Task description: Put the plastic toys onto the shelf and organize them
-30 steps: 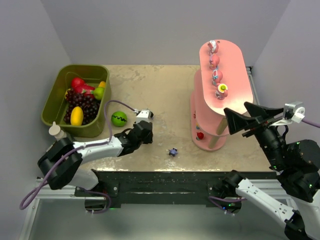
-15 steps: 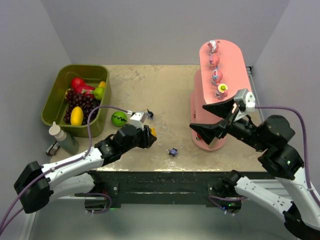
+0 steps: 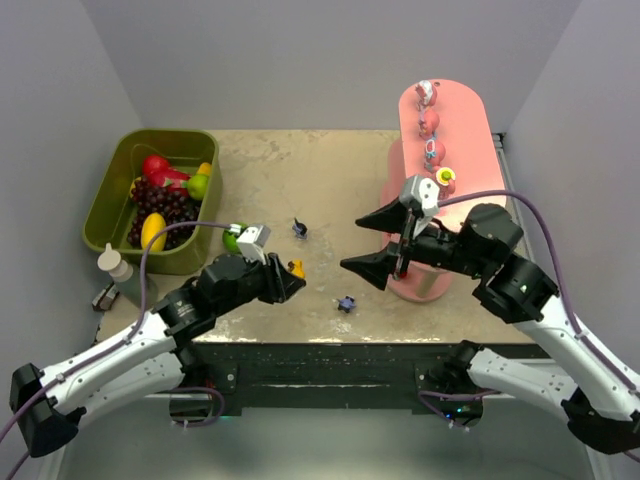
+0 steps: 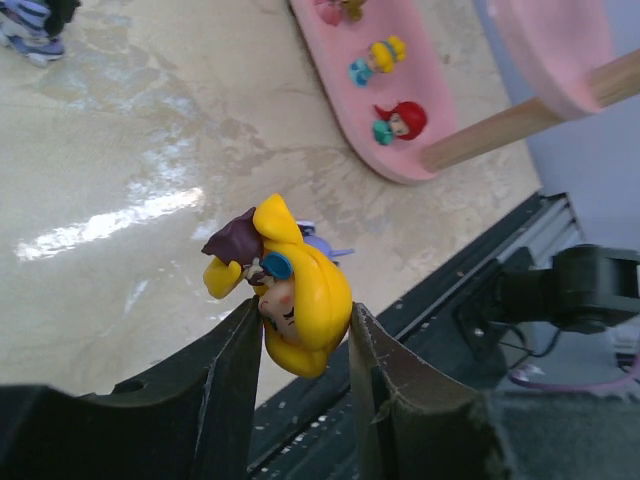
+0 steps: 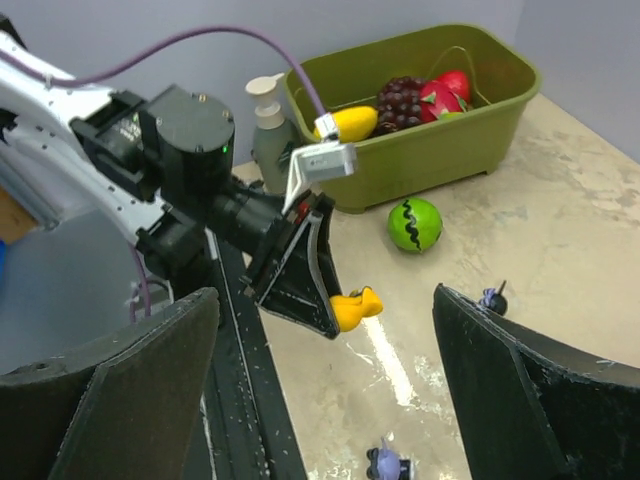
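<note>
My left gripper (image 3: 291, 271) is shut on a yellow-haired plastic toy (image 3: 297, 268), lifted above the table's front middle; its head sits pinched between the pads (image 4: 300, 290). My right gripper (image 3: 373, 243) hangs open and empty between that toy and the pink shelf (image 3: 465, 150), and faces the toy (image 5: 355, 307). Several pink toys (image 3: 430, 125) line the shelf's top board. A yellow-haired toy (image 4: 384, 55) and a red-haired one (image 4: 400, 120) stand on the bottom board. A purple toy (image 3: 346, 303) and a dark blue one (image 3: 299, 229) lie loose on the table.
An olive bin (image 3: 100, 205) of fake fruit stands at the left. A green ball (image 5: 414, 224) lies just to the right of it. A pump bottle (image 3: 115, 265) stands on the table's front left corner. The table's front edge runs just under my left gripper.
My left arm has lifted the yellow toy up from the table. My right arm has swung left from beside the shelf out over the table, jaws still wide.
</note>
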Robot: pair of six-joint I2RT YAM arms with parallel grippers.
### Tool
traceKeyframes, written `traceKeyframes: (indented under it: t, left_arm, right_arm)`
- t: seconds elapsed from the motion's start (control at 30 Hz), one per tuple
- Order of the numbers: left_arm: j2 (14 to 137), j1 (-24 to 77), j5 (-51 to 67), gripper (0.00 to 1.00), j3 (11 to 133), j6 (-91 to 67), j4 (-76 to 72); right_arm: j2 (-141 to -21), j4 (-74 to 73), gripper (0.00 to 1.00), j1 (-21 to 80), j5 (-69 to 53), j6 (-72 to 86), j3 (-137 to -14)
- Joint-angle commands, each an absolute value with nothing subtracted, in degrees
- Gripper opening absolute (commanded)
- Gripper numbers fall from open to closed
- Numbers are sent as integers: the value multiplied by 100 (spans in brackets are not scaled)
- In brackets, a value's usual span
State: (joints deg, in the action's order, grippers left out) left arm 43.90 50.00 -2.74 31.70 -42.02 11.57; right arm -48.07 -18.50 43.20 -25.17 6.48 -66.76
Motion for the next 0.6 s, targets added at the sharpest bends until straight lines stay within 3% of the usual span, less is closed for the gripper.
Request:
traceKeyframes:
  t: [0.0,0.13,0.3,0.57]
  left_arm:
    - [4096,4844,307,0,3630,-5026,1231]
    - [3982,4475,807,0,3726,-5597,1239]
    - [3937,3912,1958,0,3621,-6169,670]
    - [3754,3876,3145,0,2928,-7417,-825]
  right_arm:
    - [-5053,-1555,90,5242,-2112,-8,-6697]
    - [-5589,-1609,91,6485,-792,-684,-6715]
    - [-5564,-678,92,6794,-931,-1255,-6162]
    - [-5686,-194,92,7049,-520,-1599,-5871]
